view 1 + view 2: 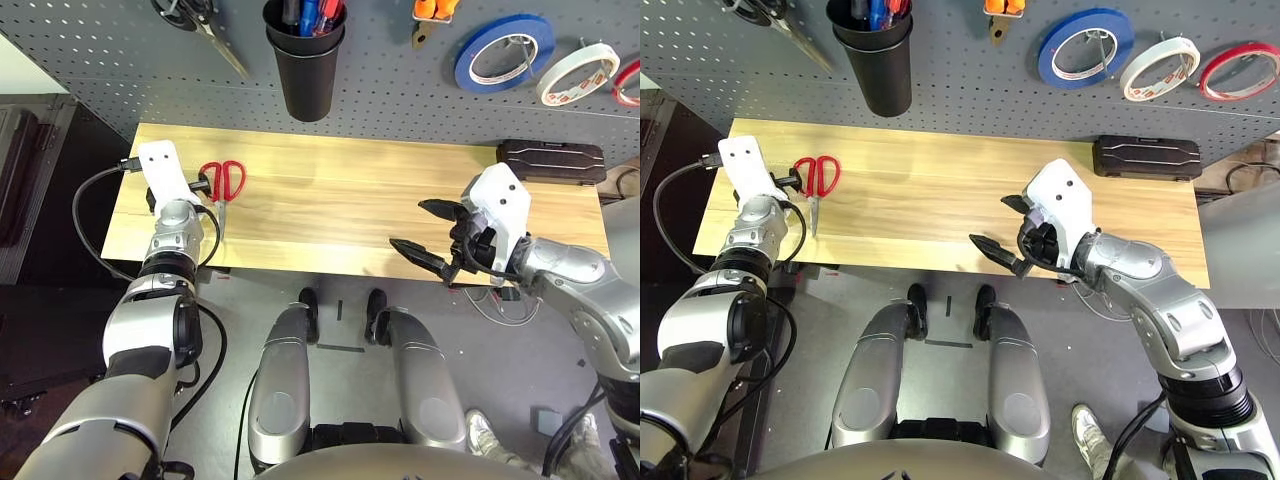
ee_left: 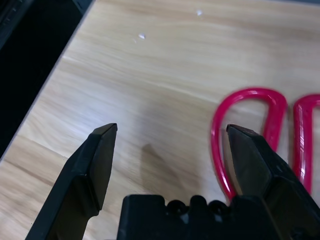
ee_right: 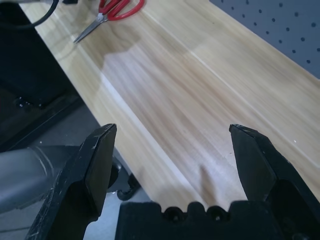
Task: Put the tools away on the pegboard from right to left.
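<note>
Red-handled scissors [image 1: 222,185] lie flat on the left part of the wooden table [image 1: 360,200], blades toward the front edge. My left gripper [image 2: 170,130] is low over the table just left of them. It is open, with one finger [image 2: 252,157] beside a red handle loop [image 2: 250,95] and nothing between the fingers. My right gripper [image 1: 408,225] hovers open and empty over the table's front right. On the pegboard [image 1: 400,90] hang a cream-white tape roll [image 1: 578,72] and orange-handled pliers [image 1: 435,12]. Its black cup [image 1: 305,60] holds several slim tools.
A blue tape roll [image 1: 503,52] and a red tape roll [image 1: 628,82] hang beside the cream one. Black-handled scissors [image 1: 200,20] hang at the pegboard's upper left. A black case [image 1: 550,160] lies at the table's back right. A black cable [image 1: 90,215] loops off the left edge.
</note>
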